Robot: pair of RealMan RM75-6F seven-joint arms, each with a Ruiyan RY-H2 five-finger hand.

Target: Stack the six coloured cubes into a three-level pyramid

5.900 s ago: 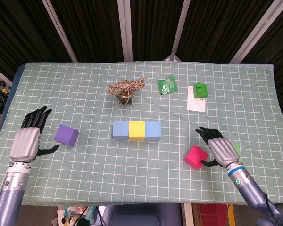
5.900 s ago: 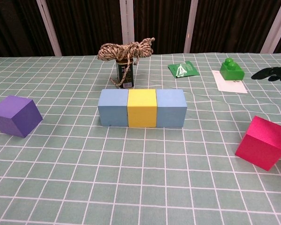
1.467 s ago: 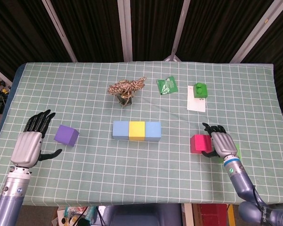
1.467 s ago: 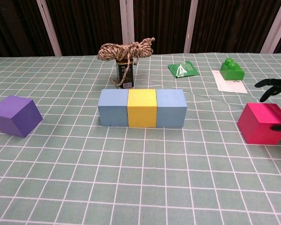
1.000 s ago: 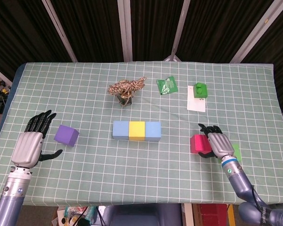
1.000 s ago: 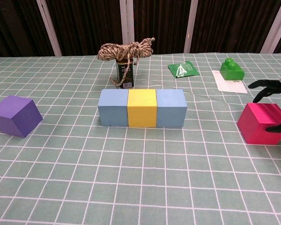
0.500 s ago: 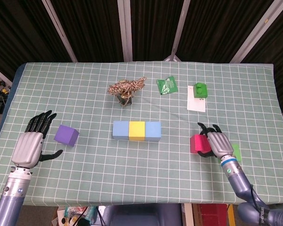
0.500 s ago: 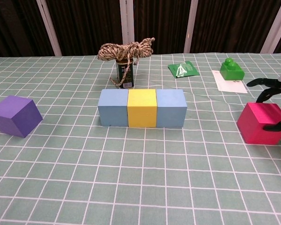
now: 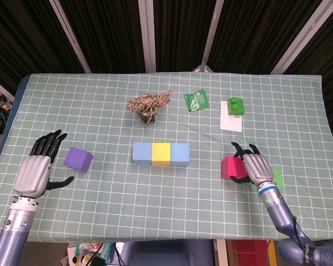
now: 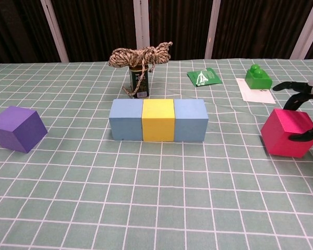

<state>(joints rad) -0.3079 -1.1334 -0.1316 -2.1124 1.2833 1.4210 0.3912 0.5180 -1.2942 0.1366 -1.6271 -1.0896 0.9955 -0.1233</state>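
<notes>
The three-cube base row (image 9: 161, 154) stands done well left of the right hand (image 9: 252, 168), whose fingers clasp the pink cube (image 9: 231, 167), while the left hand (image 9: 32, 173) hovers spread beside the purple cube (image 9: 78, 159), both upper levels unbuilt.

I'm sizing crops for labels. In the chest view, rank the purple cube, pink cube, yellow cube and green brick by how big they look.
1. purple cube and pink cube, near alike; both sit closer to the camera.
2. yellow cube, slightly smaller, farther back.
3. green brick, smallest.
</notes>
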